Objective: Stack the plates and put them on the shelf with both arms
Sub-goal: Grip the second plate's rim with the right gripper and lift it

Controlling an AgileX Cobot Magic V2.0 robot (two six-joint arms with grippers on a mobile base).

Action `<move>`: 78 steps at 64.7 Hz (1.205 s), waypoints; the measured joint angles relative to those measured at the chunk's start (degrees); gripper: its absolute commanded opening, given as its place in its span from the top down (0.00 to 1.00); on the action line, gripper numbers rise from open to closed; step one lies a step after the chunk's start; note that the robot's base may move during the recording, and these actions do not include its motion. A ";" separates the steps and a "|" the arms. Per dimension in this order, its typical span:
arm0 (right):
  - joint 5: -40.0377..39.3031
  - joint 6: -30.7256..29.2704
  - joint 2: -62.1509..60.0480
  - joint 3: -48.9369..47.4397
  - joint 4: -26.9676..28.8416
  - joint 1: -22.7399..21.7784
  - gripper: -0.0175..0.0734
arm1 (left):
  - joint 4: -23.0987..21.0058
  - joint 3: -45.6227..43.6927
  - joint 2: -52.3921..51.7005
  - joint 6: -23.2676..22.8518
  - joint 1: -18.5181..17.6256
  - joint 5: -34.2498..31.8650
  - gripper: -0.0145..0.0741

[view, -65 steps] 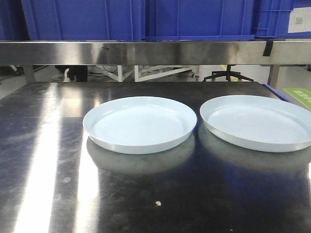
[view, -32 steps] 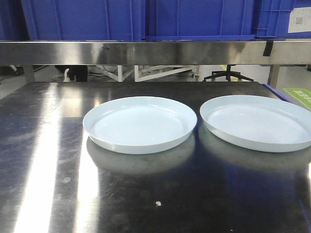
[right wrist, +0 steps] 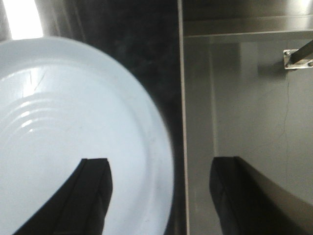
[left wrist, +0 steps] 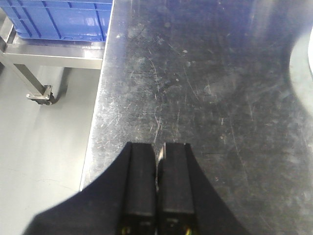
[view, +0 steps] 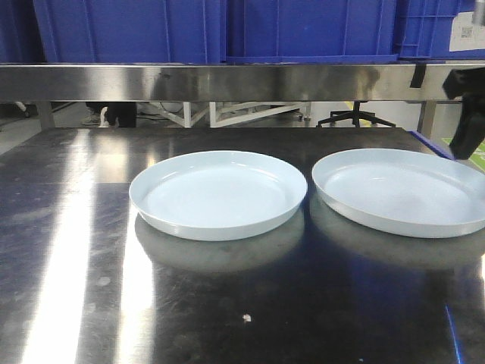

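Observation:
Two pale bluish-white plates lie side by side on the dark steel tabletop (view: 68,227), the left plate (view: 218,193) near the middle and the right plate (view: 402,189) by the right edge. My right gripper (right wrist: 161,164) hangs open above the right plate's (right wrist: 73,137) outer rim, one finger over the plate and the other past the table edge. A dark part of the right arm (view: 464,106) shows at the frame's right edge. Low over the bare tabletop near its left edge, my left gripper (left wrist: 160,147) is shut on nothing. The shelf rail (view: 227,82) spans the back.
Blue crates (view: 227,30) sit on top of the shelf rail. Another blue crate (left wrist: 58,19) rests on a lower frame left of the table. Grey floor lies beyond the table's left edge (left wrist: 95,137) and right edge (right wrist: 182,98).
A dark part of the right arm has come into the front view at the right edge, above the right plate. Both plates stay where they were.

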 measured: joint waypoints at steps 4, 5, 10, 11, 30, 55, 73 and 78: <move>0.22 0.00 0.88 0.00 0.00 0.41 0.22 | 0.00 0.00 0.00 0.00 0.00 0.00 0.73; 0.21 0.00 1.07 0.00 0.00 0.53 0.22 | 0.00 0.00 0.00 0.00 0.00 0.00 0.73; 0.33 0.00 1.99 0.00 0.00 0.53 0.22 | 0.00 0.00 0.00 0.00 0.00 0.00 0.73; 0.33 0.00 2.14 0.00 0.00 0.53 0.22 | 0.00 0.00 0.00 0.00 0.00 0.00 0.73; 0.09 0.00 3.26 -0.09 0.00 0.53 0.22 | 0.00 0.00 0.00 0.00 0.00 0.00 0.73; -0.26 0.00 4.81 -0.22 0.00 0.33 0.22 | 0.00 0.00 0.00 0.00 0.00 0.00 0.73; -0.35 0.00 4.81 -0.22 0.00 -1.05 0.22 | 0.00 0.00 0.00 0.00 0.00 -0.04 0.73; -0.35 0.00 4.81 -0.22 0.00 -1.05 0.22 | 0.00 0.00 0.00 0.00 0.00 -0.04 0.73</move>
